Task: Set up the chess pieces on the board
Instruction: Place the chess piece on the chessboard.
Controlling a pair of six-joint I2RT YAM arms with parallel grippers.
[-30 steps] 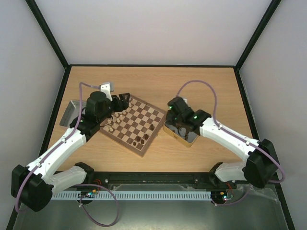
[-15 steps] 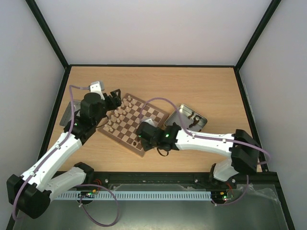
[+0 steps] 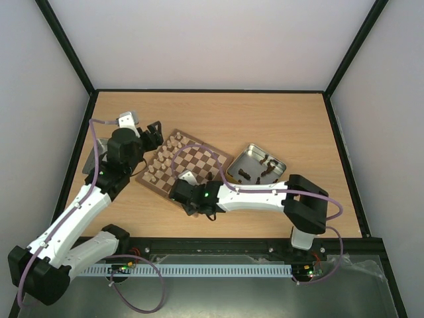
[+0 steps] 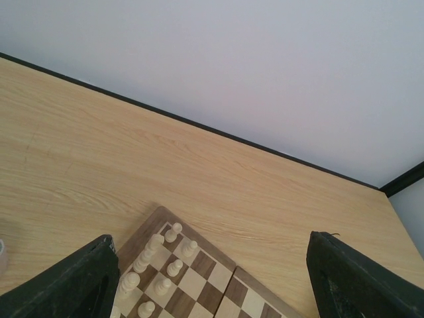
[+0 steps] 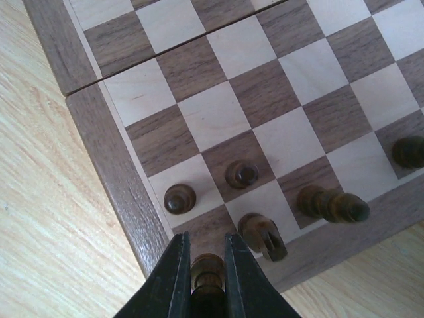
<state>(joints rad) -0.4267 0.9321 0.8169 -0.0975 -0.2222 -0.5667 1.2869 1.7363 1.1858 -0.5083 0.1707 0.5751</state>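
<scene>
Place: a robotics lab test cell.
Enclosure: plain white walls (image 3: 212, 40) and black corner posts (image 3: 66, 45) box in a wood-grain table (image 3: 265, 109).
Rig: left arm (image 3: 76, 212) and right arm (image 3: 258, 197), white and black, bolted to a rail (image 3: 212, 247) at the near edge; purple cables (image 3: 97, 142) loop off them.

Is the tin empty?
No. A few dark pieces lie inside the tin.

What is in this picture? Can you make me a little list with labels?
Board: checkered wood, set at an angle
Tin: open, right of the board
Pale pieces: lined up on the side near the left arm
Dark pieces: a few at the near corner, more in the tin
Left end effector: open, empty
Right end effector: shut on a dark piece at the board's corner
</scene>
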